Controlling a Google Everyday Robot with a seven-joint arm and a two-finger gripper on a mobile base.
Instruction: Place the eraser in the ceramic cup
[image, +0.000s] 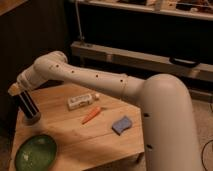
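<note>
The gripper at the table's left end, just above the cup, is pale cream like the arm, which carries a row of small dark dots. The eraser under it is black with faint pale stripes running lengthwise. The cup looks greyish white (dim in this light). The table is light wood with visible grain. On it: a green plate, an orange carrot, a blue sponge and a white tube.
</note>
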